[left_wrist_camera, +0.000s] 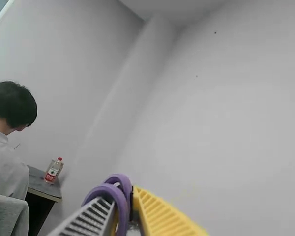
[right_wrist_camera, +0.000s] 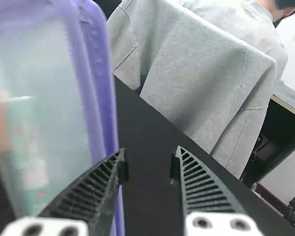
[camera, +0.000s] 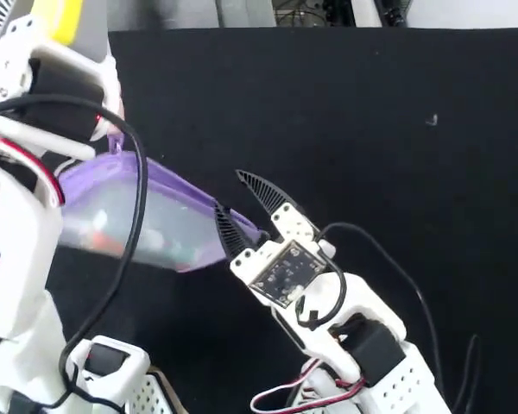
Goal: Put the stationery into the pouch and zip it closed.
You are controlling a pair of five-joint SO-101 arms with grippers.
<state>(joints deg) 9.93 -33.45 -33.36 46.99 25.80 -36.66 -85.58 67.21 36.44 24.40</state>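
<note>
High view sits close above, looking steeply down on the black table (camera: 397, 129). Left wrist view tips up off the table at a pale wall (left_wrist_camera: 216, 108) past the left gripper (left_wrist_camera: 124, 196). Right wrist view looks low across the table, hard against the pouch (right_wrist_camera: 44, 98); pouch and right gripper (right_wrist_camera: 148, 157) also show in high view.

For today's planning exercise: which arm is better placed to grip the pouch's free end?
Right: the right gripper is open at the pouch end; the left gripper is shut on its loop.
</note>
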